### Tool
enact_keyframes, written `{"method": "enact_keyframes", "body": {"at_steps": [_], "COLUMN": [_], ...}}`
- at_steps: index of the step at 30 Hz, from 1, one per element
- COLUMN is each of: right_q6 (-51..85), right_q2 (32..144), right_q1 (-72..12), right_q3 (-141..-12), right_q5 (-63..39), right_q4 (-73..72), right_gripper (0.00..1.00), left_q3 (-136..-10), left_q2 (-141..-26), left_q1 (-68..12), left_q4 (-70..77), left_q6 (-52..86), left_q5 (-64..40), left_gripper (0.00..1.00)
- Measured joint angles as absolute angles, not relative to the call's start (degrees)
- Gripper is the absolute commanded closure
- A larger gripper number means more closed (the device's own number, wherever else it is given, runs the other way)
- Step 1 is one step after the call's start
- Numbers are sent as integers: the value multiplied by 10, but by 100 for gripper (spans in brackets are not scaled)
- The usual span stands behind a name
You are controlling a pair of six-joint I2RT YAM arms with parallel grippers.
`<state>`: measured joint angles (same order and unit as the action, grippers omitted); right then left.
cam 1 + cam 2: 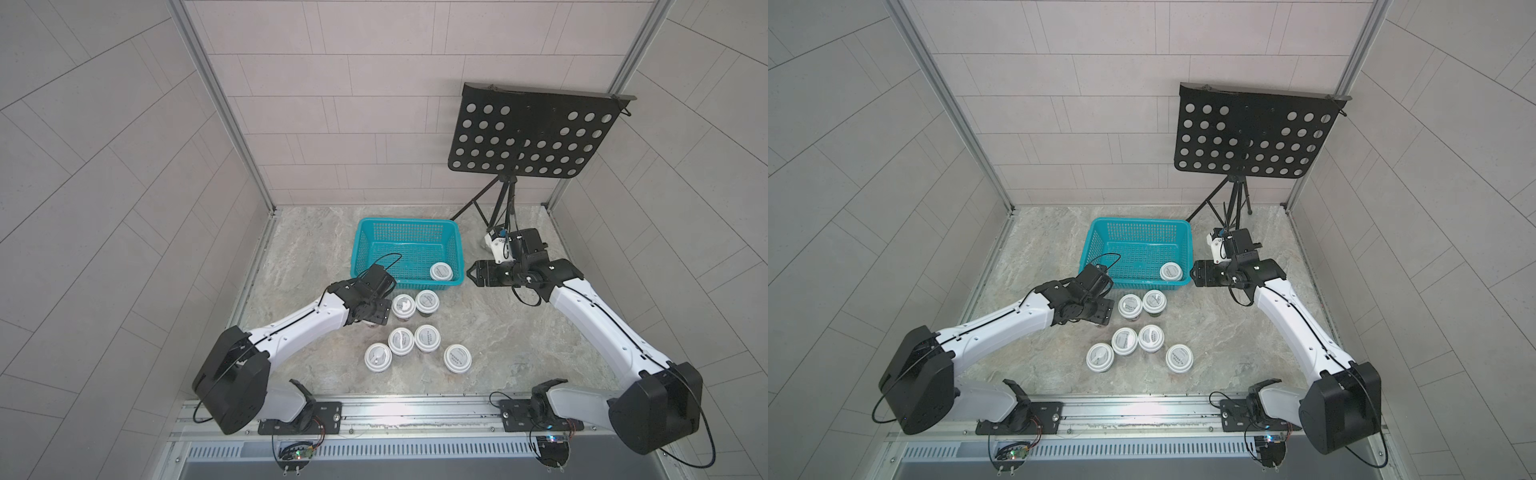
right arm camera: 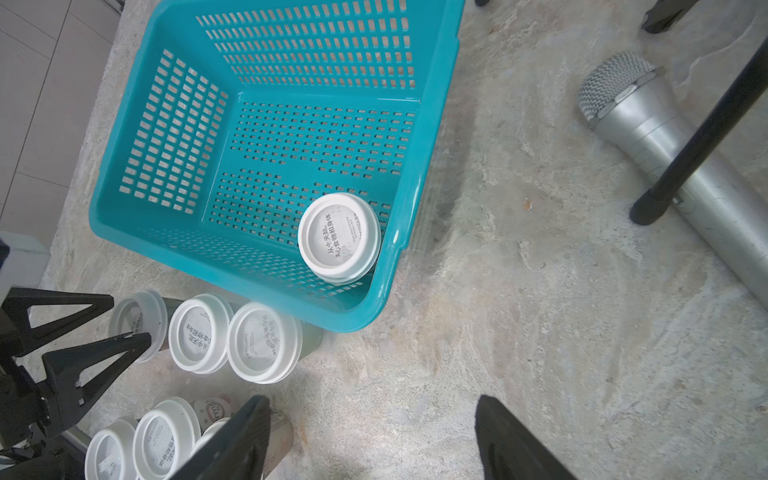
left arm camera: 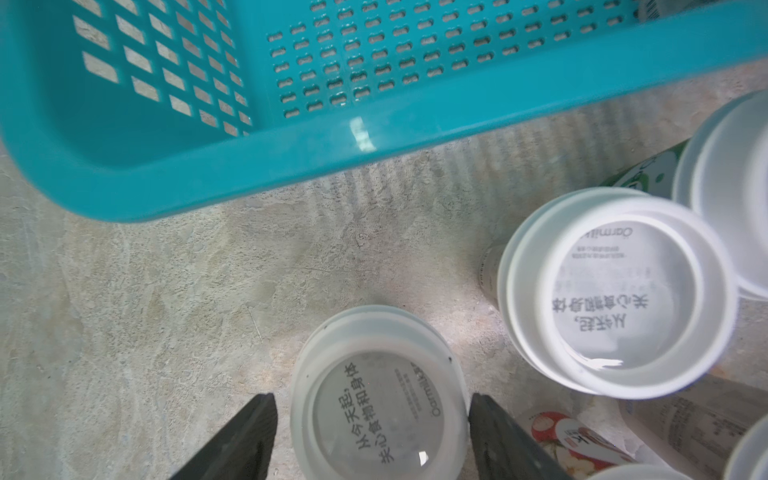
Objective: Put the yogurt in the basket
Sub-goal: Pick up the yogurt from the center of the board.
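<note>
Off the near-left corner of the basket, the left tool straddles a yogurt on the desk, jaws beside its lid; grip I cannot tell. Six cups crowd rightward. A lone cup stands inside, near-right. Past that rim the right tool gapes empty over bare desk.

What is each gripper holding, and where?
Right gripper holds nothing. Left gripper straddles a yogurt cup at its lid; a firm grip cannot be told.

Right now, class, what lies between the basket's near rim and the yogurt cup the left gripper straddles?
Nothing but bare tabletop. The left wrist view shows that stretch, from the basket rim to the yogurt cup at the left gripper.
</note>
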<state>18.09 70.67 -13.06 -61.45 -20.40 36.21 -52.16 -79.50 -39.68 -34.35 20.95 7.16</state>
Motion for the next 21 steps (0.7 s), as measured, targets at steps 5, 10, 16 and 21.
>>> {"method": "enact_keyframes", "body": {"at_steps": [5,10,16,21], "right_q6": [181,181,181,181], "right_q2": [707,708,710,712], "right_q1": [-131,-131,-131,-131], "right_q3": [-614,-614,-614,-614], "right_q5": [-204,-205,-206,-206], "right_q4": [362,362,362,362], "right_gripper": [19,19,18,18], "left_q3": [-522,-522,-522,-522], "left_q2": [-795,-795,-795,-795], "left_q1": [-399,-400,-400,-400], "left_q4": [-344,-344,-345,-347], "left_q6": [210,211,215,220], "left_q5": [74,77,79,80], "left_gripper": [21,24,26,21]}}
